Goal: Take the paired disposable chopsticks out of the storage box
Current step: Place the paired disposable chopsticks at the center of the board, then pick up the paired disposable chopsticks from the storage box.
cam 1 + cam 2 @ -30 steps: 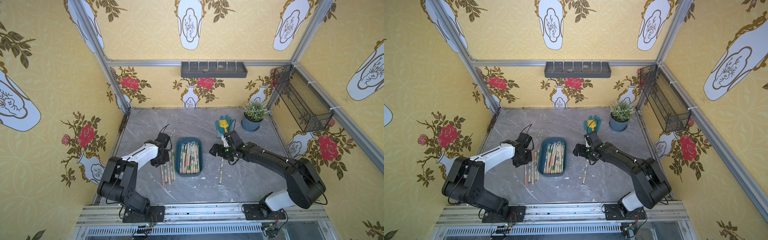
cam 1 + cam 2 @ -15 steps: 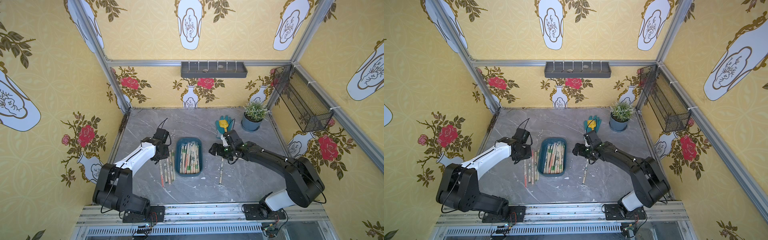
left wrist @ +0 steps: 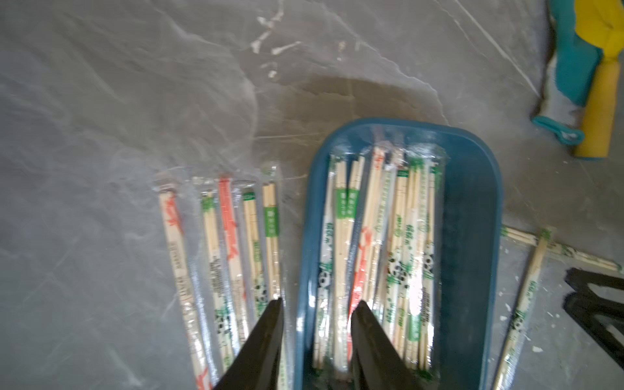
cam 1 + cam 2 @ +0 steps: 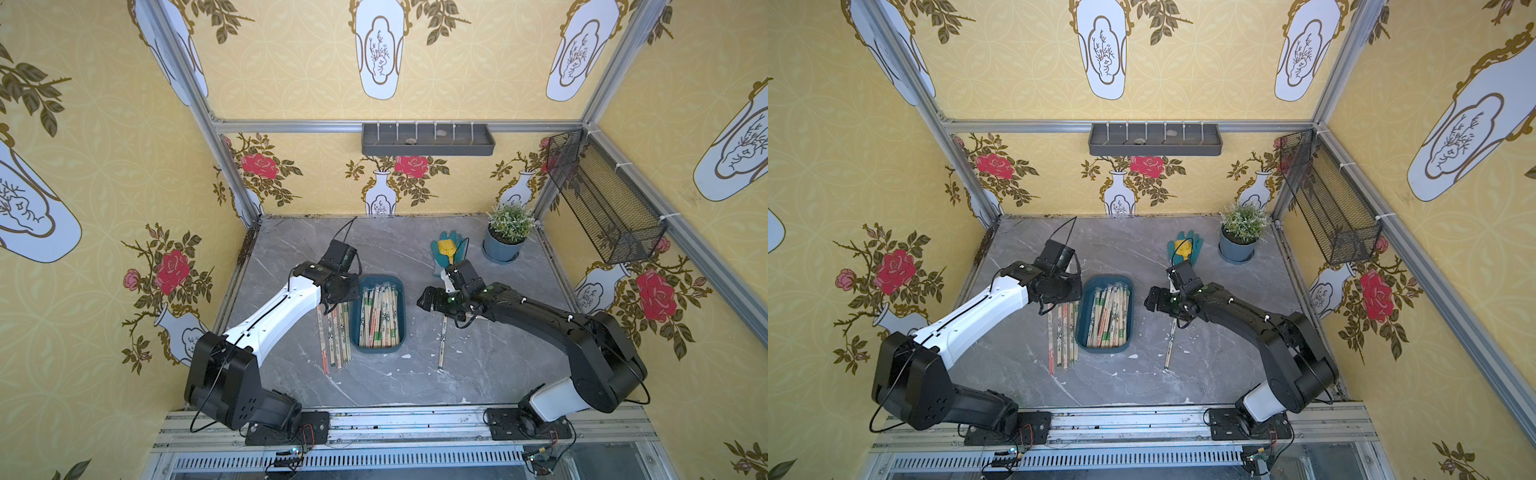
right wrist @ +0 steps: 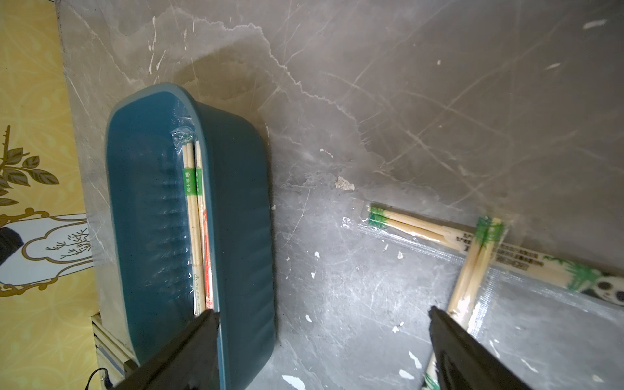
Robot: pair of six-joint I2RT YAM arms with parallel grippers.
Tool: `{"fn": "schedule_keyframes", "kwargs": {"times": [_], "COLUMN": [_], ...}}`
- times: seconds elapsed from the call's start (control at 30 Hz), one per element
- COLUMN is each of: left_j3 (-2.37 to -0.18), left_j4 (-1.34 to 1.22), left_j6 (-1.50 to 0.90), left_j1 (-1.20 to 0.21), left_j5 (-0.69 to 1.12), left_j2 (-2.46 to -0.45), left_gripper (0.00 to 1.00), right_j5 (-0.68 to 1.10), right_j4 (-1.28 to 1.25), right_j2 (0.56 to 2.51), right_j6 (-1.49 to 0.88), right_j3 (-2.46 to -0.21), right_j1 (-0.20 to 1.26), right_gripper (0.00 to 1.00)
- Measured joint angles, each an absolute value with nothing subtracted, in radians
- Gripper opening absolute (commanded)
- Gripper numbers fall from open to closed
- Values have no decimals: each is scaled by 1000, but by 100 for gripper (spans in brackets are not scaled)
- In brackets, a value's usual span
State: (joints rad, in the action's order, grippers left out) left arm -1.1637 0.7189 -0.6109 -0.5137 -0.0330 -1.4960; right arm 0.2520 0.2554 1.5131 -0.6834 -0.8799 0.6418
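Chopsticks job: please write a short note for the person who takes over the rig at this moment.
Left gripper: open, empty, over the storage box's left wall.
Right gripper: wide open, empty, between the box and two crossed pairs.
Done: a row of pairs lies left of the box.
Left: many chopsticks in the box.

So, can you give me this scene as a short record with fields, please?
storage box: centre of table, holds many wrapped chopsticks
left of box: several pairs, side by side on table
right of box: two crossed pairs on table
left gripper: open, empty, above box's left rim
right gripper: wide open, empty
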Motion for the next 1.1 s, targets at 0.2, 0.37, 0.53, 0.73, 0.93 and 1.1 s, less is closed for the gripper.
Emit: {"fn": "schedule_keyframes", "kwargs": {"times": [0.2,0.37,0.53,0.73,0.93,1.1], "left_j3": [-1237,-1277,-1292,-1293,-1294,-1296], "left_j4": [714,714,719,720,723,728], "left_j6": [-638,-663,-674,-693,-707,-715], "left_j1": [-587,-602,-603,-602,-602,-602], "left_j5": [-30,-27,-35,-43,-58,-83], "left_j2": [-1632,-1723,-1781,-1834,-1872,-1894], "left_gripper": [35,30,28,25,24,24], "right_j5": [252,252,252,252,252,252], "right_j4": [253,253,252,251,250,250], "right_j2": [1513,1509,1501,1500,1499,1499], "right_j6": [-683,-687,-688,-688,-688,-688], "right_j3": [-875,-858,-844,-842,-840,-840], "right_j1": [644,646,646,646,645,644], "right_gripper": [97,97,97,97,97,97]}}
